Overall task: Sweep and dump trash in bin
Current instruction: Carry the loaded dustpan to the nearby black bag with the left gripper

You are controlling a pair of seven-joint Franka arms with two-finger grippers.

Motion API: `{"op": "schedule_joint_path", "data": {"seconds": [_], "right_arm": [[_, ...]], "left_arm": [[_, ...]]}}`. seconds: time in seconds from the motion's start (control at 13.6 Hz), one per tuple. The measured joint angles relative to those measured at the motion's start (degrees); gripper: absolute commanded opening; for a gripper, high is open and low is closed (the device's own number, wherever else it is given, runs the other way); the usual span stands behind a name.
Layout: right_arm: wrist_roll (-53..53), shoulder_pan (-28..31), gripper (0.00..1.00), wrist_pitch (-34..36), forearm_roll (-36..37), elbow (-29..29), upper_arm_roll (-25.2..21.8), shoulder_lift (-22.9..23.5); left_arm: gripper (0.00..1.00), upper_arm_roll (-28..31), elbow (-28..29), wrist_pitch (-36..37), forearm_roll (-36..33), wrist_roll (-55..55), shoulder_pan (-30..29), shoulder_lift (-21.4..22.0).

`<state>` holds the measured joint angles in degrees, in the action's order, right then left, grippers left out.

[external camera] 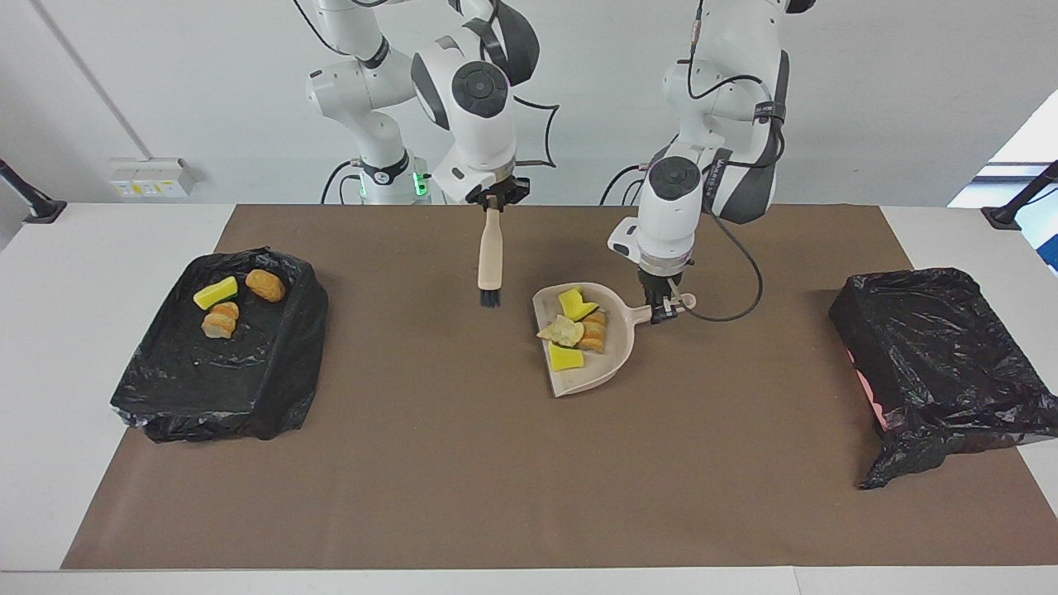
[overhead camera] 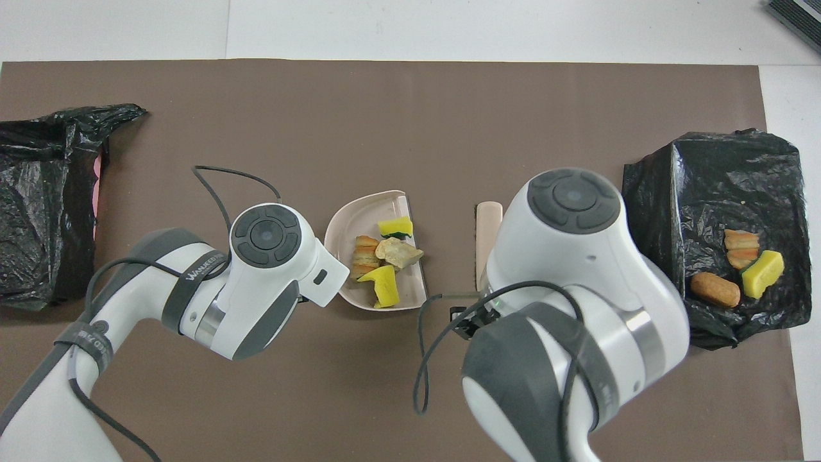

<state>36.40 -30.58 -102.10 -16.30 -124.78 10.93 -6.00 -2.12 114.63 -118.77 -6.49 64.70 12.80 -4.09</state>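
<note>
- Overhead, the right gripper point(external camera: 494, 201) is clamped on the beige black-bristled brush point(external camera: 489, 263), hanging over the brown mat point(external camera: 496, 463).
- Left gripper point(external camera: 664, 307) grips the beige plastic dustpan's point(external camera: 607, 368) handle; foam trash chunks point(external camera: 574, 329) lie inside.

Setting: robotics laboratory, indoor test bench.

Evidence, placed relative to the brown mat point(external camera: 529, 463):
- White table point(external camera: 50, 347) under the mat, bare at both ends.
- Two white robot arms mounted at the mat's robot edge, cables looped along them; a green status light point(external camera: 423, 183) glows at one base.
- Plain white wall point(external camera: 165, 83) above that edge, with a socket strip point(external camera: 153, 176) toward the right arm's end.
- Black clamp brackets point(external camera: 29, 198) on the table past each end of the mat.
- Two bins lined with black plastic point(external camera: 223, 364), one at each end of the mat, staged as props.
</note>
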Motion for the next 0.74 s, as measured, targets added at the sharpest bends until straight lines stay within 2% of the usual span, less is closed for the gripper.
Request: {"op": "schedule_joint_path", "data": {"seconds": [0.29, 0.52, 0.74], "right_arm": [[5.67, -5.23, 0.00, -9.19, -2.95, -6.70, -0.01, 1.32], [8.60, -9.09, 0.00, -14.58, -3.28, -8.52, 0.01, 4.46], [8.40, -10.08, 0.00, -15.11, -3.28, -8.62, 0.01, 6.22]], "left_arm": [[0.00, 0.47, -9.32, 9.74, 3.41, 10.39, -13.02, 0.36], [0.00, 0.66, -13.58, 10.81, 4.07, 18.29, -22.49, -0.27], [0.00, 0.71, -20.66, 11.99, 4.30, 23.95, -31.45, -4.32]]}}
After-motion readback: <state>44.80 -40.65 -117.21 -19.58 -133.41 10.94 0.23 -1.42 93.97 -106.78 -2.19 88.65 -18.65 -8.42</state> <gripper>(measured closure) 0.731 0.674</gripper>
